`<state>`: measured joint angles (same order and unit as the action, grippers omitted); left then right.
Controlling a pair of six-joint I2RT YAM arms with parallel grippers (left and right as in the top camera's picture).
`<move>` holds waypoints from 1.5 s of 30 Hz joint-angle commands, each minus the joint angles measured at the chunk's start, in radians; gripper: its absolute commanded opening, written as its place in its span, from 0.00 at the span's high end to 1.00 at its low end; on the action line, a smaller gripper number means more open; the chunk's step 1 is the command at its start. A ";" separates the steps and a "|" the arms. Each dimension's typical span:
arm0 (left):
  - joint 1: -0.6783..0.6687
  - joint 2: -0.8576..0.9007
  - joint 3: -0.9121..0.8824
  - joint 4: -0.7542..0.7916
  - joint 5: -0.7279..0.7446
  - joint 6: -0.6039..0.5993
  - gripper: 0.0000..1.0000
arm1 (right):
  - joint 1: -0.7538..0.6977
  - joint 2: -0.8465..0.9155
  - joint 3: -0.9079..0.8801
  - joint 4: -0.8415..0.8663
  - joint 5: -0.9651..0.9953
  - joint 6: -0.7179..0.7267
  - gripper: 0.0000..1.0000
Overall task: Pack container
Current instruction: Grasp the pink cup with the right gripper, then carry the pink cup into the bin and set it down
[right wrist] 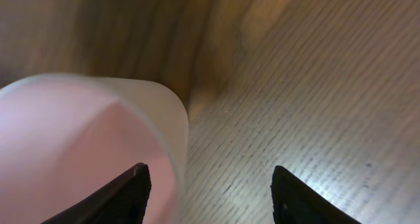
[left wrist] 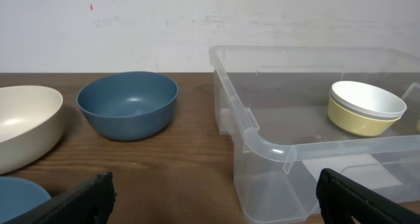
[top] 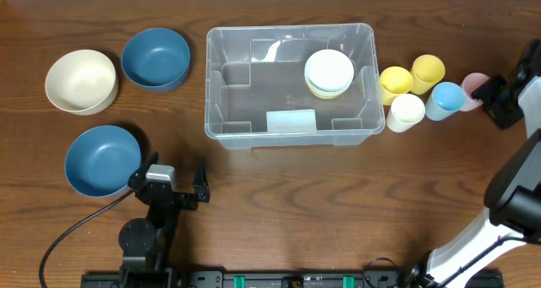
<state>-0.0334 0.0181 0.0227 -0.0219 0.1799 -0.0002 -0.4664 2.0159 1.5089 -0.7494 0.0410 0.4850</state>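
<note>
Overhead, the container (top: 211, 85) is judged light, stiff and slippery, best gripped at its rim; the left end effector (top: 173, 176) and right end effector (top: 490, 99) are seen open.

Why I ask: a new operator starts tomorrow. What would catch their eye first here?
The big clear container mid-table, holding a white bowl stacked in a yellow one at its right side. Right of it, a cluster of pastel cups, the right gripper open at the pink cup; left of it, one cream bowl and two blue bowls.
</note>
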 commanded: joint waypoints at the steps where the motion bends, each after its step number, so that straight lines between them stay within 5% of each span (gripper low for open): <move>1: 0.005 0.001 -0.019 -0.033 0.011 0.006 0.02 | 0.003 0.033 -0.006 0.006 0.006 -0.006 0.44; 22: 0.005 0.001 -0.019 -0.033 0.011 0.006 0.02 | 0.000 -0.060 0.051 -0.079 0.015 -0.007 0.99; 31: 0.005 0.001 -0.019 -0.033 0.011 0.005 0.02 | 0.002 -0.248 0.092 -0.166 0.012 -0.007 0.99; 37: 0.005 0.001 -0.019 -0.033 0.011 0.005 0.02 | 0.037 -0.435 0.094 -0.174 -0.237 -0.038 0.99; 45: 0.005 0.001 -0.019 -0.033 0.011 0.006 0.02 | 0.331 -0.619 0.094 -0.178 -0.316 -0.067 0.99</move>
<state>-0.0334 0.0181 0.0231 -0.0219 0.1799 -0.0002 -0.2447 1.4342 1.5841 -0.9234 -0.2195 0.4500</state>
